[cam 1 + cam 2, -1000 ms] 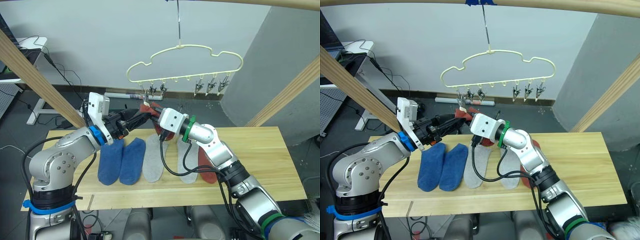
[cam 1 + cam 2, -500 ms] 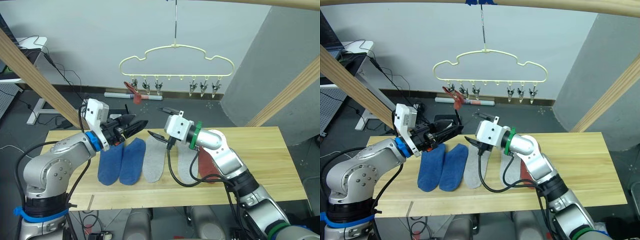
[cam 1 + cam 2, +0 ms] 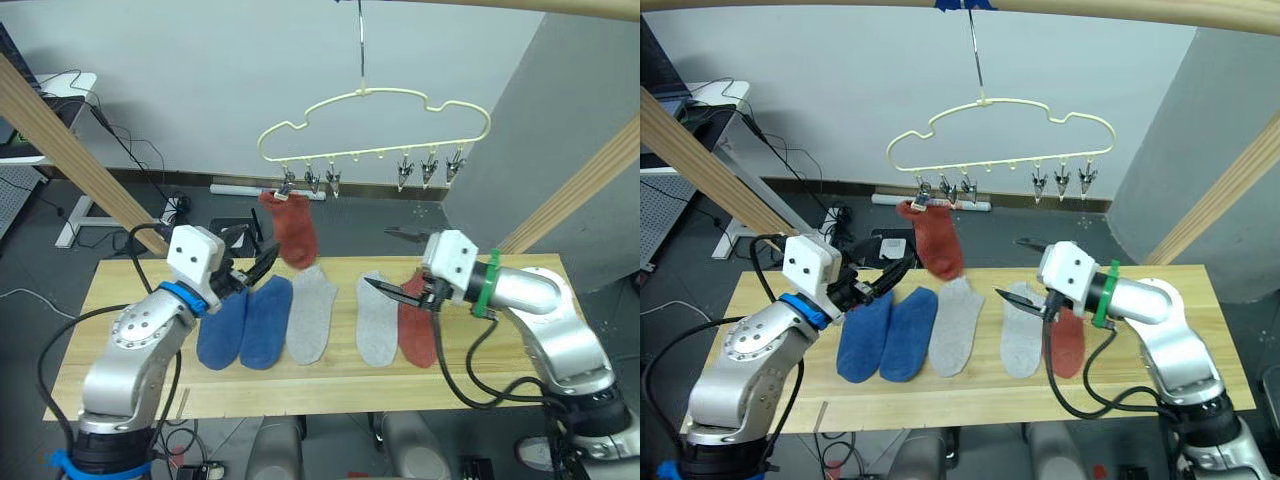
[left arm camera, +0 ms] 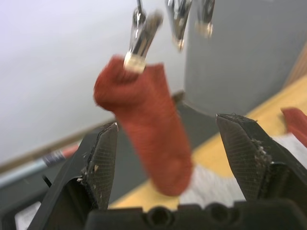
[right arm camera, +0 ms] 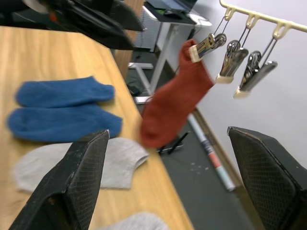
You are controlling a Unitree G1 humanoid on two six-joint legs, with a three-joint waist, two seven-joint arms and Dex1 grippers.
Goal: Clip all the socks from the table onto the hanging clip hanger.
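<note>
— Is any writing showing anywhere, a label, a brand, a number?
— No, nothing readable is showing on any surface; no text, numbers or signs are appearing.

Desk (image 3: pixel 520 345): pale wood planks, smooth, matt. Socks (image 3: pixel 312 312): soft matt knit cloth; hung rust sock (image 3: pixel 294 228) likewise, fuzzy. Clip hanger (image 3: pixel 375 95): glossy pale-yellow coated wire, shiny metal hook and clips (image 5: pixel 209 44). Left gripper (image 4: pixel 172 158) fingers (image 4: pixel 103 158): black, cross-hatched matt pads. Pole frame (image 3: pixel 60 140): smooth light wood.
</note>
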